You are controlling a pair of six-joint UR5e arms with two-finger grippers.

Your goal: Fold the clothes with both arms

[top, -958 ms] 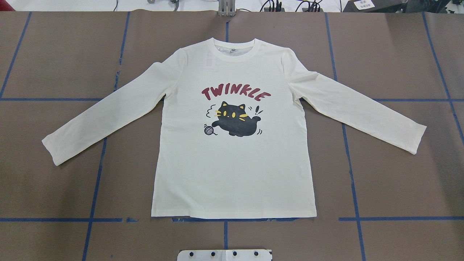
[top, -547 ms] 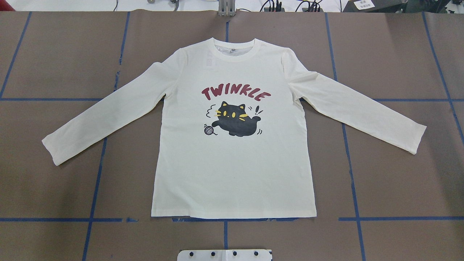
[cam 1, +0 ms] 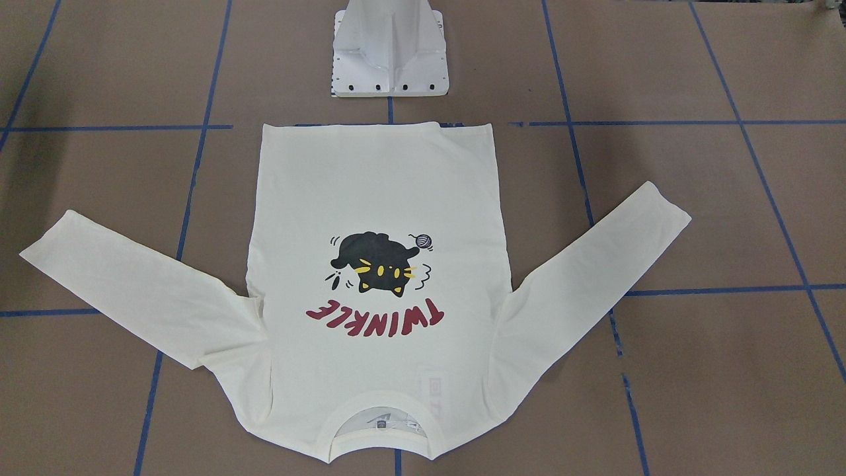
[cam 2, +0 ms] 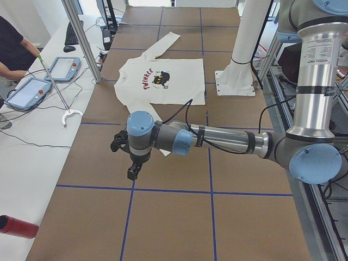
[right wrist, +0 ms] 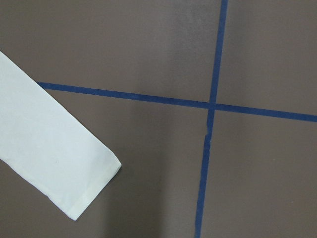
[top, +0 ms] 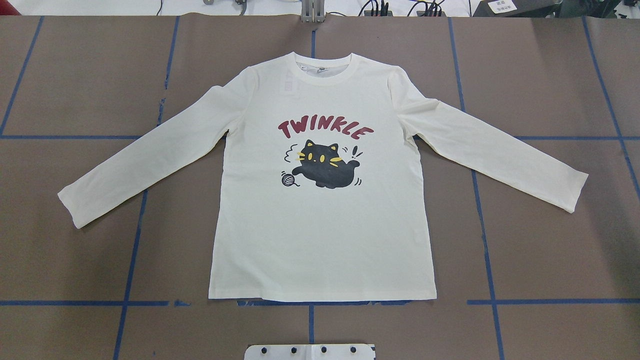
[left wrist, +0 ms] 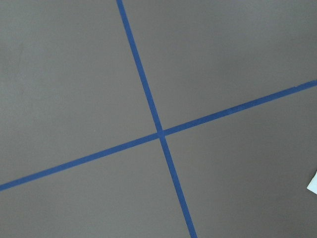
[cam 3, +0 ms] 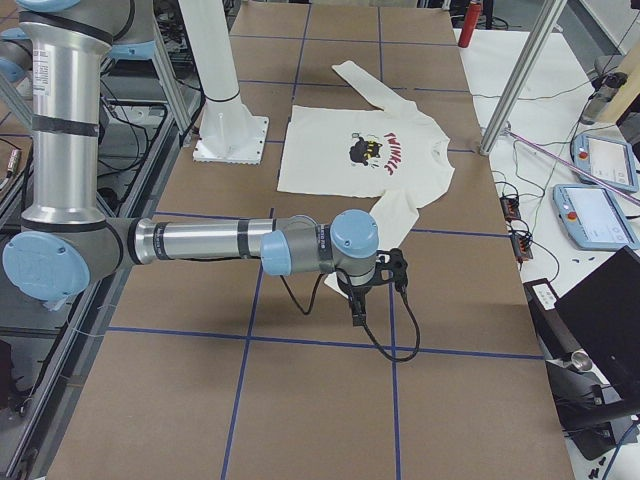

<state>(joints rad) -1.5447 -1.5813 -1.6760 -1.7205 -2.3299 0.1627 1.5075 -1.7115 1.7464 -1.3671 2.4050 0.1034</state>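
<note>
The cream-white long-sleeved T-shirt point(top: 320, 240) lies flat on the brown table, print side up, with the black cat and "TWINKLE" showing. Its collar is at the far side and both sleeves spread out. My left gripper point(cam 2: 132, 173) hangs over the table just beyond the left sleeve's cuff point(top: 75, 205). Beyond the right sleeve's cuff point(right wrist: 84, 183) hangs my right gripper point(cam 3: 358, 312). Both grippers show only in the side views, so I cannot tell whether they are open or shut. Neither touches the shirt point(cam 1: 377, 192).
The white mounting base point(cam 1: 390, 53) stands at the shirt's hem side. Blue tape lines point(left wrist: 159, 132) cross the table. A person point(cam 2: 13, 49) stands by a side bench with tablets point(cam 2: 30, 92). A red cylinder point(cam 2: 16, 225) lies there too.
</note>
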